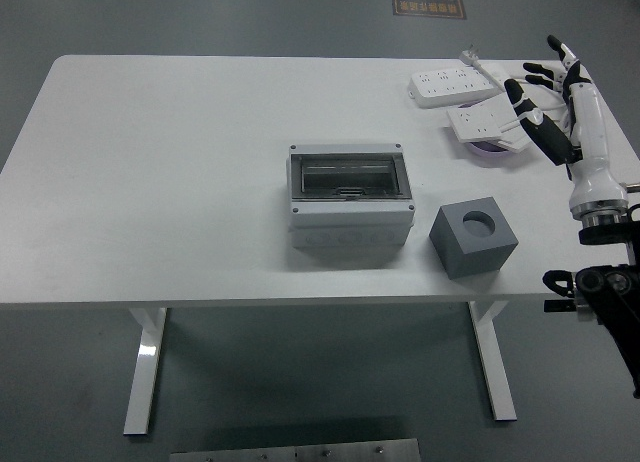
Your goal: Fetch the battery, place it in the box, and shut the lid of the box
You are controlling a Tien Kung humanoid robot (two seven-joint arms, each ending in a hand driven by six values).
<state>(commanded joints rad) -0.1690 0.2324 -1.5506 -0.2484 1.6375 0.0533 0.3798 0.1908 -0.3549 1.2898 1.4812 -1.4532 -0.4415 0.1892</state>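
Note:
A grey box [350, 199] with a dark see-through lid lying shut over its top sits at the table's middle. To its right stands a grey cube [473, 236] with a round hole in its top. No battery can be made out. My right hand [545, 87] hovers open at the table's far right, fingers spread, just right of a white socket block [482, 121]. It holds nothing. The left arm is out of view.
A white power strip [452, 84] with a cable lies at the back right. The socket block rests on a purple disc [492, 148]. The white table [170, 182] has its near edge low in the picture; the right arm's base [600, 282] stands beyond the table's right edge.

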